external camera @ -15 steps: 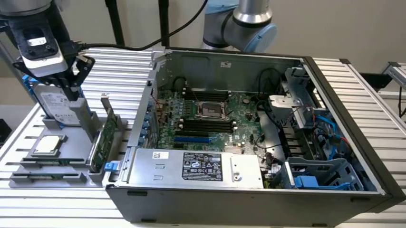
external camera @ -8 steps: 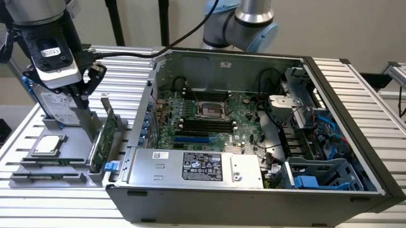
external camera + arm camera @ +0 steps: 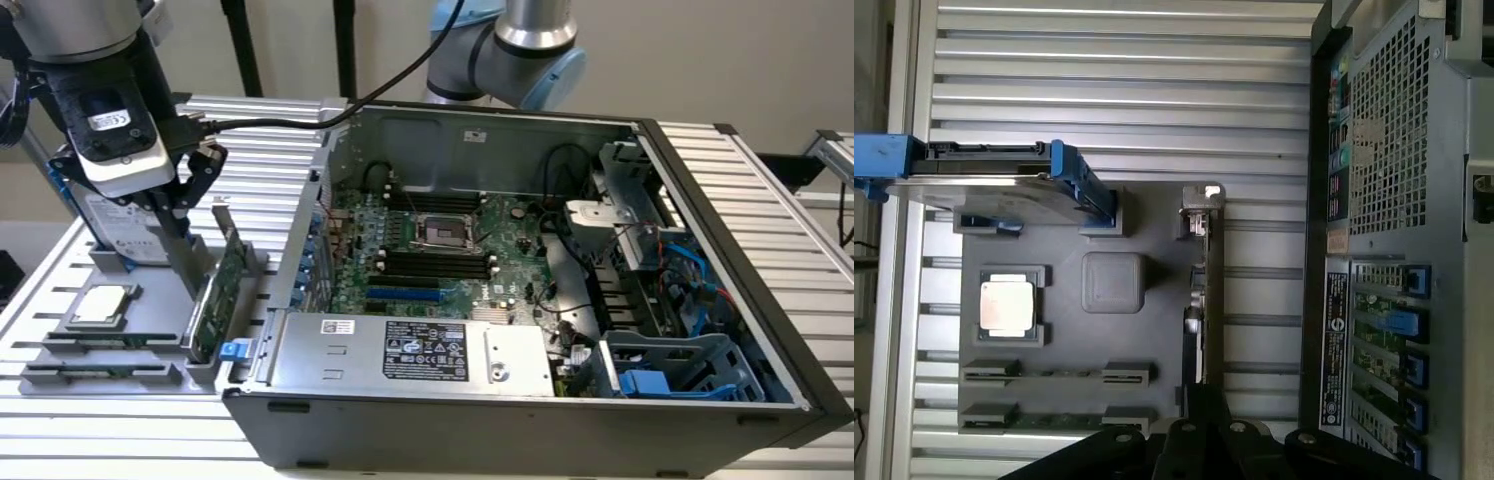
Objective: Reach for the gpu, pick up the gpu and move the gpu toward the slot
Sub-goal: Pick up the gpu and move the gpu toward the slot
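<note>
Green and thin, the circuit-board gpu (image 3: 211,290) with its silver bracket stands edge-on in the grey holder tray (image 3: 200,372) at the exterior view's lower left, outside the black computer case (image 3: 400,430). The end effector (image 3: 187,228) hangs at its upper end, and I cannot tell whether it is wide or narrow. Lifting and carrying look undone.

Exterior view oblique above case (image 3: 534,430); wrist view seemingly overhead; shared: grey tray (image 3: 1069,340).

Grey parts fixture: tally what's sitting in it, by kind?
hard drive: 1
processor chip: 1
gpu: 1
memory sticks: 2
Total: 5
</note>
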Available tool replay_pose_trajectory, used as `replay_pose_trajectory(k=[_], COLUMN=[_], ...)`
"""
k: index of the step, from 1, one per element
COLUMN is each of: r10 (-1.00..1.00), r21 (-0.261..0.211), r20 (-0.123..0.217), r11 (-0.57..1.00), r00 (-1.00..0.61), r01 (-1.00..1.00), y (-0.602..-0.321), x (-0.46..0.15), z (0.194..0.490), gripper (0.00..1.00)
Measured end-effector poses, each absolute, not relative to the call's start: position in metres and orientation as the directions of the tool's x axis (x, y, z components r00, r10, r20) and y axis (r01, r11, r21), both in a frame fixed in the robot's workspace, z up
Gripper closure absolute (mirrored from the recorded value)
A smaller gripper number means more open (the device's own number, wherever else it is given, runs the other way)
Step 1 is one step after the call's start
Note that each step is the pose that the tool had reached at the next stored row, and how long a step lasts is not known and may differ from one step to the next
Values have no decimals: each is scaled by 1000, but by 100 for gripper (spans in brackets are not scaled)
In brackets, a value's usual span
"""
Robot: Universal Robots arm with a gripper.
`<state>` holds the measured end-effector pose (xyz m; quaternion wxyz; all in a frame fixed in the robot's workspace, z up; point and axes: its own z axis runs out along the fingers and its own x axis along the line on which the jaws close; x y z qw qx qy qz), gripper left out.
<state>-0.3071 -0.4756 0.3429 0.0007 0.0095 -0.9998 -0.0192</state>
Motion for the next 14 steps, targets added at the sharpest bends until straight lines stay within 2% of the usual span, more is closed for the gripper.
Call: replay_pose_trajectory(k=[11, 12, 13, 14], r10=[-19, -19, -19, -19], r21=[38, 38, 38, 38], r20=[1, 1, 1, 1], r11=[999, 999, 999, 999], r00=[-1000, -1000, -1000, -1000], r01=[-19, -19, -19, -19], y=[-476, -476, -476, -476], x=[-307, -307, -307, -307], z=[343, 343, 343, 343], gripper=[89, 88, 82, 82])
